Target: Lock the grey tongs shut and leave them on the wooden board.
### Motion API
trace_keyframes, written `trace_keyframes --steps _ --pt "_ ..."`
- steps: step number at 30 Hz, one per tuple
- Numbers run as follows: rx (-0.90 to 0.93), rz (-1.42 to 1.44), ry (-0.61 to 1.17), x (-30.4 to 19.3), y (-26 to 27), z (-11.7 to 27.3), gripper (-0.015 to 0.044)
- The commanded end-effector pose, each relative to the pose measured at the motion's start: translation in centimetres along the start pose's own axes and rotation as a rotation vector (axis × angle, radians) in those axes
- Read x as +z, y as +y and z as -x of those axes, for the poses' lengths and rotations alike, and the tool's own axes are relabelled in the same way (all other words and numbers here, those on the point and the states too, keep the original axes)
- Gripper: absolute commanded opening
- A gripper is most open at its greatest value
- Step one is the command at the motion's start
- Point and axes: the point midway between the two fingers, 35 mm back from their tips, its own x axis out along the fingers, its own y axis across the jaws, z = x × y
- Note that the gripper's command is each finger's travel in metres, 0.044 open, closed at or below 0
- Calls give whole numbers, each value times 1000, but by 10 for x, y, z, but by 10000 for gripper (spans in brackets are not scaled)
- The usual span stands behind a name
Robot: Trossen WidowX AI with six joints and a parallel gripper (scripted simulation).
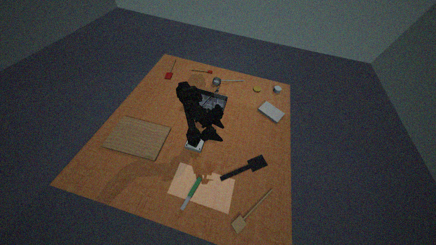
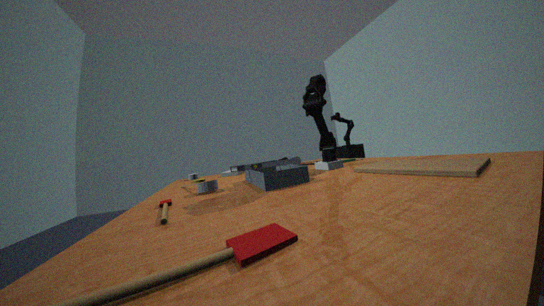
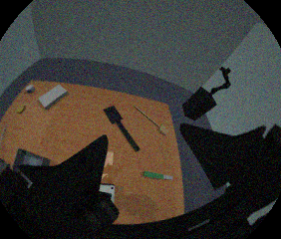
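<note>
The roasting tin (image 1: 221, 96) (image 2: 286, 179) stands behind the arm in the top view, partly covered by it. The grey tongs (image 2: 268, 163) show edge-on across the tin's top in the exterior view; the arm hides much of them in the top view, and how far open they are cannot be made out. The wooden board (image 1: 138, 138) (image 2: 421, 166) lies flat, with nothing on it. My gripper (image 1: 222, 134) (image 3: 144, 132) is open and empty, high above the table, away from tin and board.
A black spatula (image 1: 257, 163) (image 3: 113, 115), a green-handled knife (image 1: 194, 187) (image 3: 153, 175), a paper sheet (image 1: 218, 197) and a wooden spatula (image 1: 238, 223) lie near the front. A pale box (image 1: 271, 112) (image 3: 53, 96) lies right. A red-headed spatula (image 1: 168, 75) (image 2: 261, 242) and a metal ladle (image 1: 216, 81) lie behind.
</note>
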Motion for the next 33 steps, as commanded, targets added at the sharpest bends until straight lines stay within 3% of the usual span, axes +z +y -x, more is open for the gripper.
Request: trace_keyframes --steps 1,12,20,33 --pt "118 26 4 13 6 -14 440" --pt "484 131 80 53 63 -65 440" --pt "702 268 183 79 142 -90 440" --pt "972 629 298 73 317 -63 440"
